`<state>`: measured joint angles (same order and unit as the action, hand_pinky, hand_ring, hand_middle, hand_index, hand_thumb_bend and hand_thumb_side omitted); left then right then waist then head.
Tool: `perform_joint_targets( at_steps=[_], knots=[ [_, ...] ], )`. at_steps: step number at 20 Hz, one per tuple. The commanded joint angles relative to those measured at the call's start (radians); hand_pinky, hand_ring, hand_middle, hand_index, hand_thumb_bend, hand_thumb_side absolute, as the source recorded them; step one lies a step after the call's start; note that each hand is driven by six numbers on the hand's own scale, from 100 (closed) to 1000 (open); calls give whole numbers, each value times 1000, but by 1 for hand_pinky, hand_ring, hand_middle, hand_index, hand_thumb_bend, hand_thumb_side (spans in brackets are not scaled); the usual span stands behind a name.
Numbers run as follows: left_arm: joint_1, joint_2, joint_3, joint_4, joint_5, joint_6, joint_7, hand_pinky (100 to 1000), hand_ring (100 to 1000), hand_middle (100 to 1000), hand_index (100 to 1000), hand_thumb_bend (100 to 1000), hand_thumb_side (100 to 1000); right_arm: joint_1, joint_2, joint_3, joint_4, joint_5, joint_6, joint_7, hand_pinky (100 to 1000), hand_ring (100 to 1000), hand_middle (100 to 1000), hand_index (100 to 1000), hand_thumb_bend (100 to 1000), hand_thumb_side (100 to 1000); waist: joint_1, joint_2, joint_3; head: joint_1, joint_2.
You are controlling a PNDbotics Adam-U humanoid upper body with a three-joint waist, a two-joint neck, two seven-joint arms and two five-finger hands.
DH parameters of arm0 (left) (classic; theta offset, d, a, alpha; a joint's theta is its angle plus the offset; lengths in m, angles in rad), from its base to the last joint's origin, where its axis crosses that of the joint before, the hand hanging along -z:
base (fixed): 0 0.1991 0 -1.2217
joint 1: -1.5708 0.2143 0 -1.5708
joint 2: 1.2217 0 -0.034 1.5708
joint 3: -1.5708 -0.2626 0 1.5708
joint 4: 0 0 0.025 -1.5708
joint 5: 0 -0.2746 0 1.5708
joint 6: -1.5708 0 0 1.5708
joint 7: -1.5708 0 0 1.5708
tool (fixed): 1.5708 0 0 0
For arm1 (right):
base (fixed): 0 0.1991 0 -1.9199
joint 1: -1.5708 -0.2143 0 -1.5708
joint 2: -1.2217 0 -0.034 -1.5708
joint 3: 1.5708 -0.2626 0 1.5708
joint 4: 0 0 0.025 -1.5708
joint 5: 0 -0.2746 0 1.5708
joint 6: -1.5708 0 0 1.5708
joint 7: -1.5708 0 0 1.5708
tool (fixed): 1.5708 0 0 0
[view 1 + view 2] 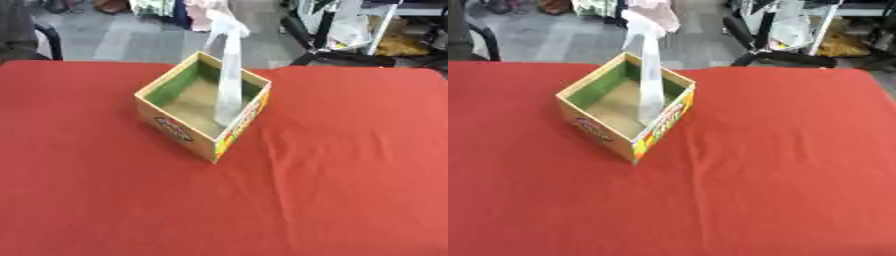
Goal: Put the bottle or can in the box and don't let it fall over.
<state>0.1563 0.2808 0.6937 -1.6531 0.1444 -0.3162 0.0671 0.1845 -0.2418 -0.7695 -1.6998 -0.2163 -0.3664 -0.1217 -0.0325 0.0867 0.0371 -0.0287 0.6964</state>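
No robot hand shows, so its fingers' state cannot be told. One tall clear plastic bottle [229, 75] stands upright inside one open printed cardboard box [175, 127] on the red-covered worktop [350, 175].

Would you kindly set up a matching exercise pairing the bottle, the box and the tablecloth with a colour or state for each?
Things:
1. bottle
2. box
3. tablecloth

Descriptions:
A. red, with a few wrinkles
B. open-topped, green inner walls
C. pale and see-through, standing upright inside

Pairs: 1-C, 2-B, 3-A. Neither hand shows in either view.
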Motion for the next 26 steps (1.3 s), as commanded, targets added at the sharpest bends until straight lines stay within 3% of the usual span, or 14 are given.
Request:
perform_joint_targets(
  at_steps=[1,9,26],
  knots=[
    [-9,27,8,-19,3,4,-1,724,1000,1000,1000,203,1000,-6,-22,-9,-21,-6,5,0,842,1000,1000,897,100,524,1,-10,-2,3,-22],
    [-15,27,4,-23,3,11,-7,724,1000,1000,1000,204,1000,-9,-22,-7,-29,-7,9,0,841,1000,1000,897,100,524,-2,-11,0,5,-7],
    [-14,26,3,-25,1,11,-15,724,1000,1000,1000,203,1000,-10,-20,-10,-35,-4,16,-3,841,1000,1000,896,100,525,0,-11,0,3,-6]
  ],
)
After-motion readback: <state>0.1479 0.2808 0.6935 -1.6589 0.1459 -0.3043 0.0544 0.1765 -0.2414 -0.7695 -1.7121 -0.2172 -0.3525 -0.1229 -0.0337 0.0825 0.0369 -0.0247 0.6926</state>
